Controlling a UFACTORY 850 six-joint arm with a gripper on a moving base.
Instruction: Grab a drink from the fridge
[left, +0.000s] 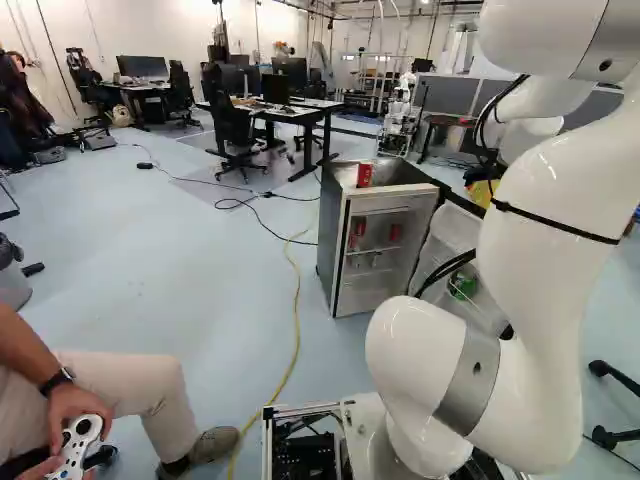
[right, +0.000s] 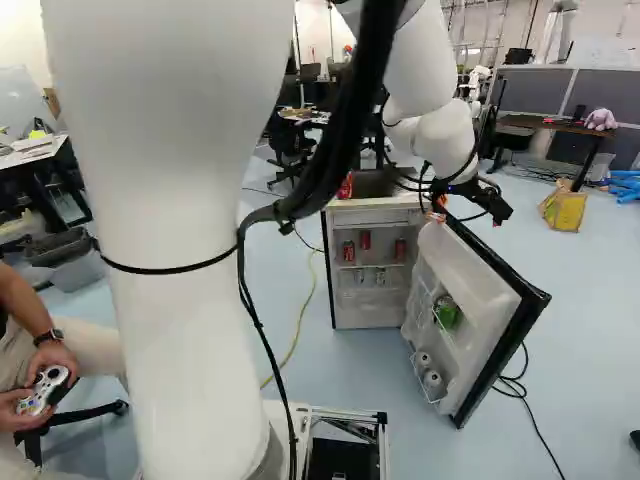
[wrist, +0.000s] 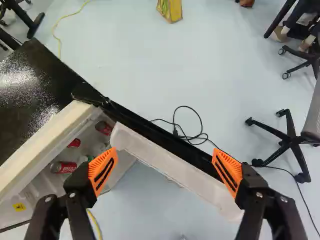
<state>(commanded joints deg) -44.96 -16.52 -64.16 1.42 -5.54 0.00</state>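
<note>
Wrist view: your gripper (wrist: 166, 170) stands with its fingers wide apart and nothing clamped, the open door (wrist: 172, 176) of the fridge (wrist: 27, 95) showing between them; whether either finger touches the door, you can't tell. Off to one side you look down past the cabinet's front edge at red cans (wrist: 63, 167) inside. Left base view: your arm (left: 545, 240) hides the gripper, but you see the cabinet upright on the floor (left: 230, 330), its front uncovered, red cans on a shelf and a red item (left: 365, 175), perhaps another can, on top. Right base view: the gripper is over the door, outside the compartment. You have three red cans on one shelf, silvery cans (right: 370, 276) on the shelf below, a green item (right: 447, 312) in a door rack and two pale round-ended items (right: 428, 371) in the rack under it. So opening looks done, and reaching in is the step in hand. You'll likely want to clear the door, bring the wrist down and round to face the shelves, then slide in level around one can; coming down where you are risks knocking the door.
</note>
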